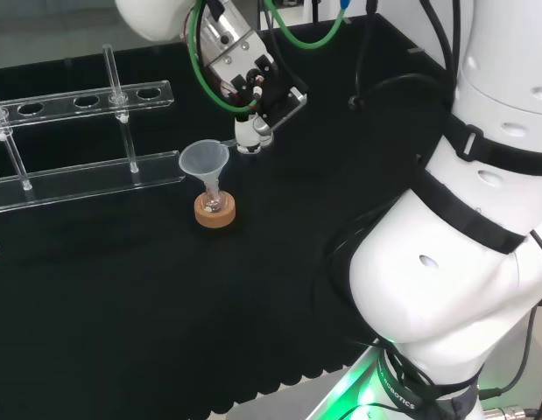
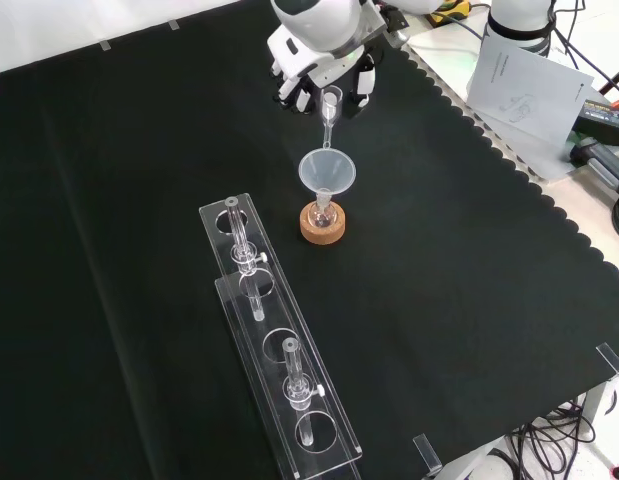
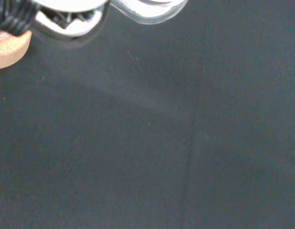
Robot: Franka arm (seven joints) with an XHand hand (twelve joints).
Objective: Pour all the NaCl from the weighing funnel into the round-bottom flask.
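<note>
A small round-bottom flask [image 1: 214,202] [image 2: 322,212] sits on a cork ring [image 1: 214,213] [image 2: 322,227] [image 3: 9,50], with a clear plastic funnel [image 1: 200,160] [image 2: 327,172] standing in its neck. The hand [image 1: 253,96] [image 2: 324,70] hovers just beyond the funnel, its fingers curled round a clear weighing funnel [image 2: 330,112] [image 1: 244,140]. In the front view the weighing funnel is tilted steeply, and its narrow end reaches the plastic funnel's rim. I cannot make out any powder in it. A blurred white part of the hand [image 3: 66,16] shows in the wrist view.
A clear plastic tube rack [image 1: 78,131] [image 2: 279,350] holding a few glass tubes stands left of the flask in the head view, nearer the camera in the front view. Papers [image 2: 524,80] lie past the cloth's scalloped edge. The arm's white links [image 1: 463,219] stand at the head view's right.
</note>
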